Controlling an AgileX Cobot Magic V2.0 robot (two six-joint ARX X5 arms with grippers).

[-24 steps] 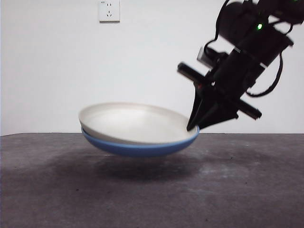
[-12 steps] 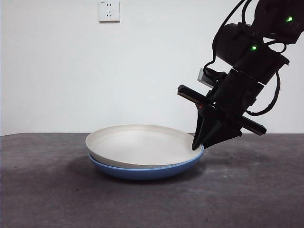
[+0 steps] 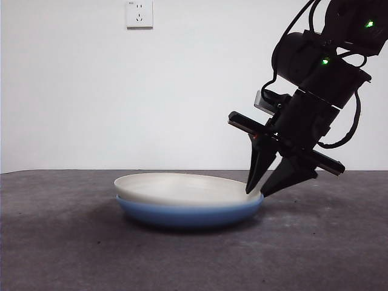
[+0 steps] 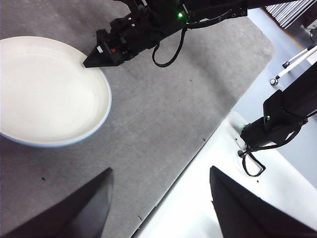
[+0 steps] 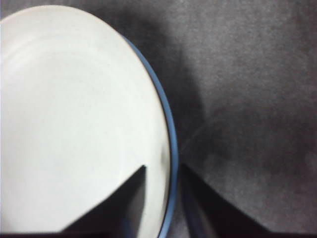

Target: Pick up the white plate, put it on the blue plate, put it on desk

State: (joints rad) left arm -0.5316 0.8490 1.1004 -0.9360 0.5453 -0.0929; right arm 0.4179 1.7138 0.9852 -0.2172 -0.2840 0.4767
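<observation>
The white plate (image 3: pixel 182 188) lies nested in the blue plate (image 3: pixel 188 215), and the stack rests flat on the desk (image 3: pixel 315 254). My right gripper (image 3: pixel 256 193) comes down at a slant over the stack's right rim. Its jaws are spread, one inside the white plate and one outside the blue rim. The right wrist view shows the white plate (image 5: pixel 74 124), the blue plate's edge (image 5: pixel 171 144) and my right gripper (image 5: pixel 163 167) open astride the rim. My left gripper (image 4: pixel 161 171) hangs open and empty near the desk's edge, away from the white plate (image 4: pixel 44 94).
A white wall with a socket (image 3: pixel 139 13) stands behind the desk. In the left wrist view the desk's edge (image 4: pixel 198 148) borders a pale floor, where part of my right arm shows.
The stacked plates came down from mid-air onto the desk and levelled out. The right gripper's jaws, shut on the rim before, now stand apart.
</observation>
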